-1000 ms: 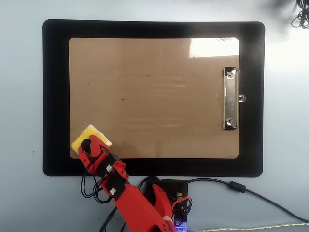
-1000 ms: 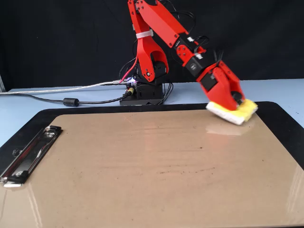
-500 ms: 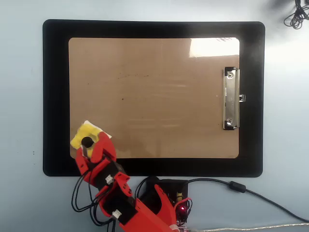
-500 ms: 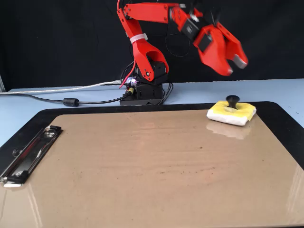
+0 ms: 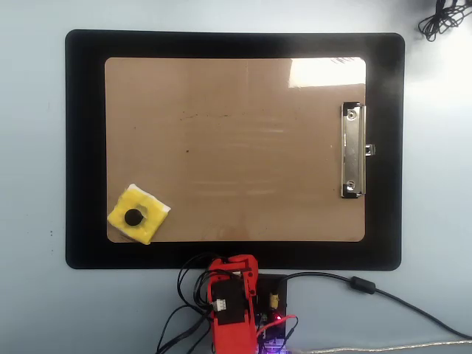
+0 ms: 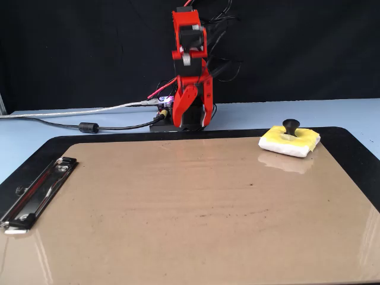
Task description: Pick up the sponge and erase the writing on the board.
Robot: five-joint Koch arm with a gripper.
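The yellow sponge (image 5: pixel 149 209) with its black knob lies flat on the near-left corner of the tan board (image 5: pixel 243 147) in the overhead view. In the fixed view the sponge (image 6: pixel 292 142) sits at the far right of the board (image 6: pixel 178 208). No writing shows on the board, only faint dark speckles. The red arm is folded upright over its base, well away from the sponge. My gripper (image 6: pixel 193 113) hangs down in front of the base and holds nothing; its jaws overlap, so I cannot read their state. From overhead the gripper (image 5: pixel 233 269) is mostly hidden under the arm.
A black mat (image 5: pixel 85 147) surrounds the board. The silver clip (image 5: pixel 352 150) sits on the board's right short edge in the overhead view. Cables (image 5: pixel 354 282) trail from the base over the pale blue table. A black wire bundle (image 5: pixel 441 16) lies at the top right.
The gripper let go of the sponge, rose, and the arm swung back and folded over its base. The sponge stays on the board's corner.
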